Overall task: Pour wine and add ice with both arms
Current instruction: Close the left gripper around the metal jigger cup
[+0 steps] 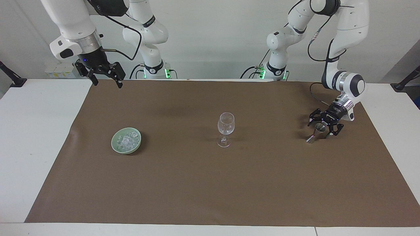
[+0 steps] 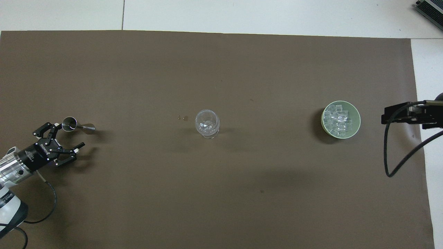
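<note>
Flanking the jigger [image 1: 315, 133], left pincer [image 1: 322, 126], wide apart, not touching.

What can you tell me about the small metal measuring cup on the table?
The measuring cup is a small, shiny steel double cone, narrow at the waist, standing upright on the brown mat at the left arm's end of the table. Its open top shows a hollow cup. The left claw is open around its upper cone; whether it touches cannot be told.

A white table [image 1: 39, 137] carries a brown mat [image 1: 210, 183]. On the mat stand a pale green bowl [image 1: 115, 146] of ice [image 1: 127, 140], a wine glass [image 1: 225, 128] and a metal jigger [image 1: 315, 132].
</note>
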Motion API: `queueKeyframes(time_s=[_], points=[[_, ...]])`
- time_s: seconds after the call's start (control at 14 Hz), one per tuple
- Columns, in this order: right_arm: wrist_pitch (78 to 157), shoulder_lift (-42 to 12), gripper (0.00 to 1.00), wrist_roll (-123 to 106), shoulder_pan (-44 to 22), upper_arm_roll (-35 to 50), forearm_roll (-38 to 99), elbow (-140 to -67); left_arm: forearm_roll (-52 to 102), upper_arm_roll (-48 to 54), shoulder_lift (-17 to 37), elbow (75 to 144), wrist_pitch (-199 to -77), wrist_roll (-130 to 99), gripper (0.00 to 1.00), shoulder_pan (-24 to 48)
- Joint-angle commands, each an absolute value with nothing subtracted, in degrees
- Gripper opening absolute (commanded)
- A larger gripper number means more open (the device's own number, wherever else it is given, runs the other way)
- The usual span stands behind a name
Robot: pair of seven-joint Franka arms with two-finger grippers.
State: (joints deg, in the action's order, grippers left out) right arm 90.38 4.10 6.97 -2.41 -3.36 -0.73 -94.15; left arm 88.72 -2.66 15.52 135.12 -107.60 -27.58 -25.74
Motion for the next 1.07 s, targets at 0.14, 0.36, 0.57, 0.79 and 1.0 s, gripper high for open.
queueKeyframes(time_s=[0.14,0.36,0.57,0.79,1.0], points=[[90.18,5.45,1.0,5.1,-2.11,-3.34,0.18,-95.45,90.18,-3.16,16.52,134.91,-105.82,-25.58,1.0,-25.66],[90.18,5.45,1.0,5.1,-2.11,-3.34,0.18,-95.45,90.61,-3.16,16.52,134.91,-105.91,-25.23,1.0,-25.14],[90.18,5.45,1.0,5.1,-2.11,-3.34,0.17,-95.45,91.58,-3.16,16.61,134.91,-106.08,-25.05,1.0,-24.79],[90.18,5.45,1.0,5.1,-2.11,-3.34,0.18,-95.45,92.29,-3.16,16.61,134.91,-106.08,-24.96,1.0,-24.7],[90.18,5.45,1.0,5.1,-2.02,-3.34,0.18,-95.45,92.9,-3.16,16.7,134.91,-106.17,-24.87,1.0,-23.91]])
